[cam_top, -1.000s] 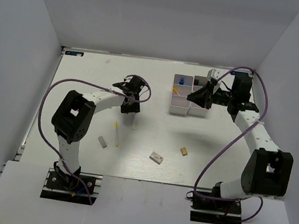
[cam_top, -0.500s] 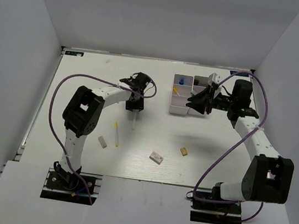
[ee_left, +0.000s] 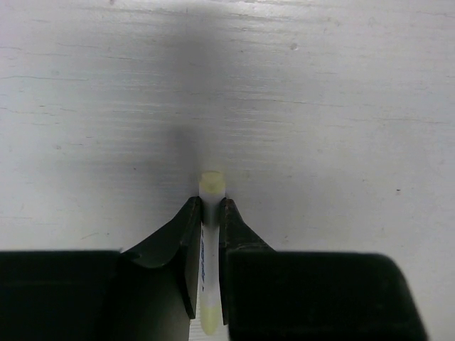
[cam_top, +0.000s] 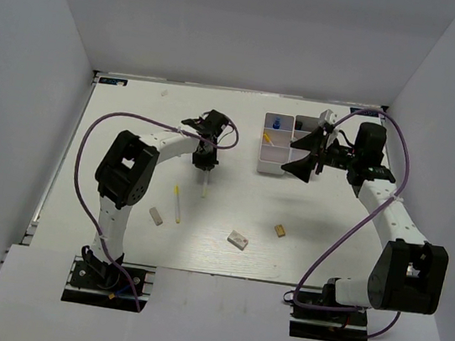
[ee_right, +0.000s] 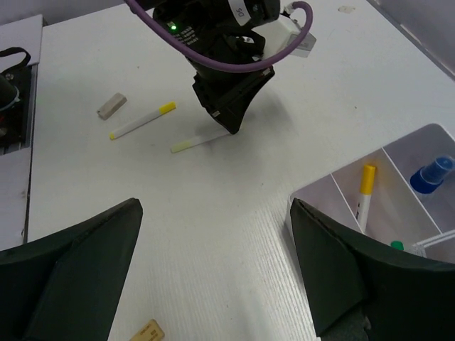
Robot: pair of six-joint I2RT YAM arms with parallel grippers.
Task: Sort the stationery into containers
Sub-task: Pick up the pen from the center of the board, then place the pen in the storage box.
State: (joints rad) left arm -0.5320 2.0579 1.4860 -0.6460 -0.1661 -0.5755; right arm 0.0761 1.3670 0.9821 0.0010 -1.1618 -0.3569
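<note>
Three cameras: one high and fixed, one on each of my wrists.
The top camera sits above and behind my bases and looks down on the whole table. My left wrist camera hangs very close over the table, facing straight down along its fingers at the white pen. My right wrist camera rides higher, looking slantwise across the table from beside the bins toward my left gripper. All three views share that pen.

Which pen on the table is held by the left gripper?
The pale pen with yellowish tips, in the left gripper; the yellow-capped pen lies free.
</note>
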